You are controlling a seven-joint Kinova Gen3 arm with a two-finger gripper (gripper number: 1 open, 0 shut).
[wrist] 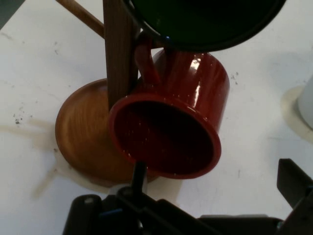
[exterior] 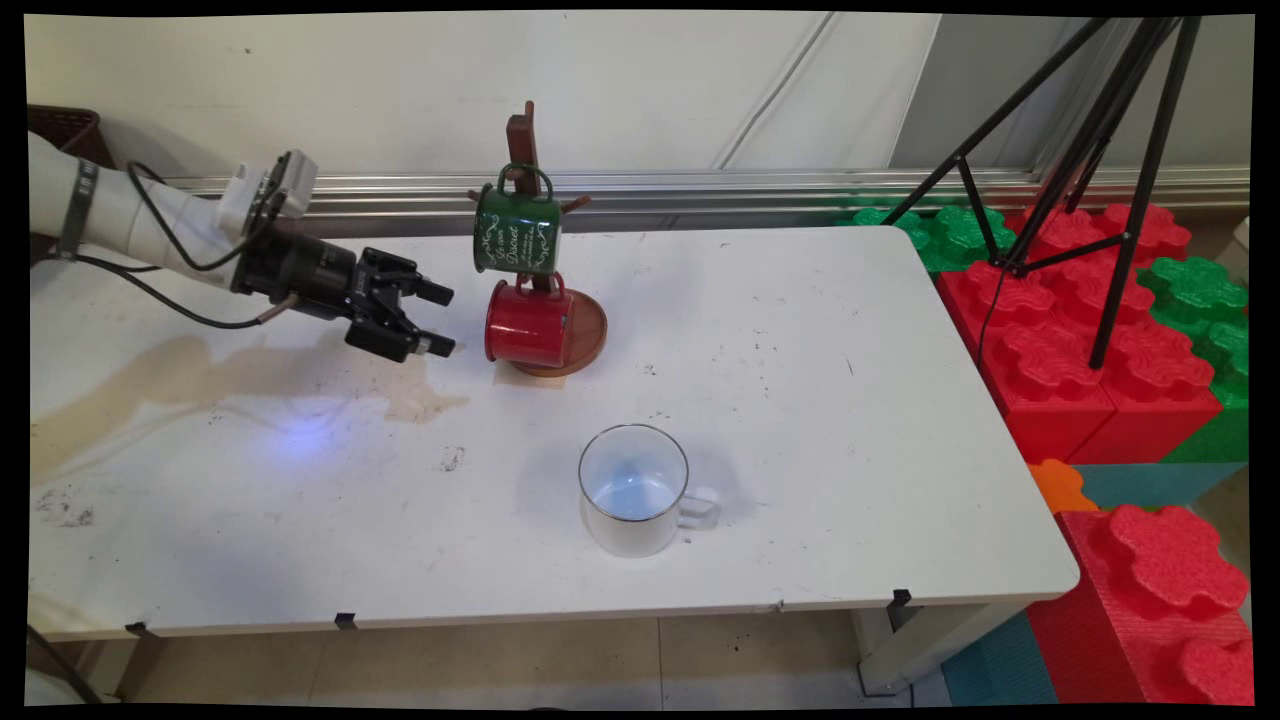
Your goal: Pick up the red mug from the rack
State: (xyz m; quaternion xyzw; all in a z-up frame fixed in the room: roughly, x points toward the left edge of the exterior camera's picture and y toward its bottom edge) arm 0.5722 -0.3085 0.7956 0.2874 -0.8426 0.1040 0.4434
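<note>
Where I am: at the table's (exterior: 800,420) 9 o'clock side, I, the gripper (exterior: 432,318), hang just above the surface, pointing toward 3 o'clock at the mug stand.

My jaws: spread apart, nothing between them; in the main view one finger sits above the other with a clear gap, and both tips stop just short of the red mug.

Nearest thing: the red mug (exterior: 530,323), hung low on the wooden mug tree (exterior: 524,150), tilted so its open mouth faces me; in the hand view that mouth (wrist: 164,134) fills the centre and one finger (wrist: 139,175) reaches up to its lower rim, close or touching, I cannot tell which.

Above it: the green mug (exterior: 517,229) hangs from a higher peg, at 12 o'clock of the red one, its dark rim (wrist: 205,24) overlapping the red mug's top in the hand view.

Stand: the tree's round wooden base (wrist: 80,134) rests on the table, partly under the red mug.

Farther off: a white mug (exterior: 634,489) stands upright near the table's 6 o'clock edge, handle toward 3 o'clock, well apart from me.

Step in hand: I judge this an approach, lined up on the red mug's mouth, with no grip made.
</note>
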